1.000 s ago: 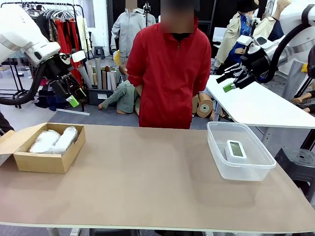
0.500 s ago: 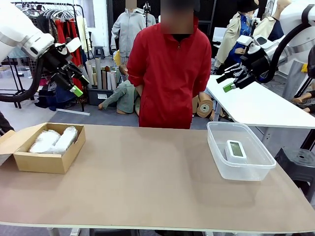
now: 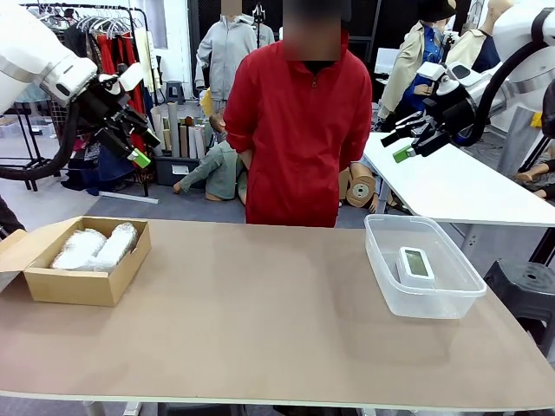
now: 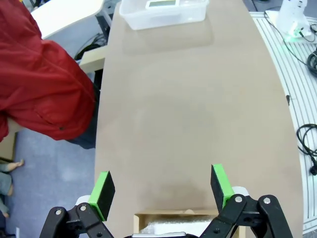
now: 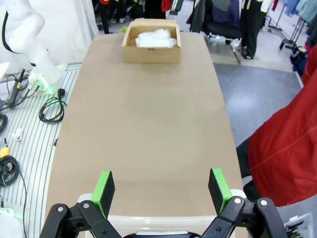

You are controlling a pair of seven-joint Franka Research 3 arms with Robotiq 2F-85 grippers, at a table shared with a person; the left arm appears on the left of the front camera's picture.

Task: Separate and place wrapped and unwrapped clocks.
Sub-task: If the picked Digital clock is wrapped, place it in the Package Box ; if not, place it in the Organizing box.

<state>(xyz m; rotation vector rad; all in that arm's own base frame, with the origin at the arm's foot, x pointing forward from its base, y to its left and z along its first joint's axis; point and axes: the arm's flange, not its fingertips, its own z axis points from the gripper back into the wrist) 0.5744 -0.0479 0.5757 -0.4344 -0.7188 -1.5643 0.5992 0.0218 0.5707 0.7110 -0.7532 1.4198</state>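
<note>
Two wrapped clocks [image 3: 95, 246], white bubble-wrap bundles, lie side by side in the brown cardboard box [image 3: 82, 286] at the table's left; they show again [image 5: 156, 38] far off in the right wrist view. The bare white clock [image 3: 416, 264] with a grey screen lies in the clear plastic tub [image 3: 421, 302] at the right, and its top [image 4: 162, 4] appears in the left wrist view. My left gripper [image 3: 139, 149] hangs open high above the box. High over the tub, my right gripper [image 3: 397, 146] is open too. Both hold nothing.
A person in a red jacket [image 3: 299, 130] stands at the far edge, hands behind the back. A white table [image 3: 451, 186] stands behind on the right. Clothes racks [image 3: 104, 52] fill the back left. The brown tabletop [image 3: 260, 303] between box and tub is bare.
My left gripper has swung up and to the right, its fingers now pointing down-right. The right arm, the clocks and the person have not moved.
</note>
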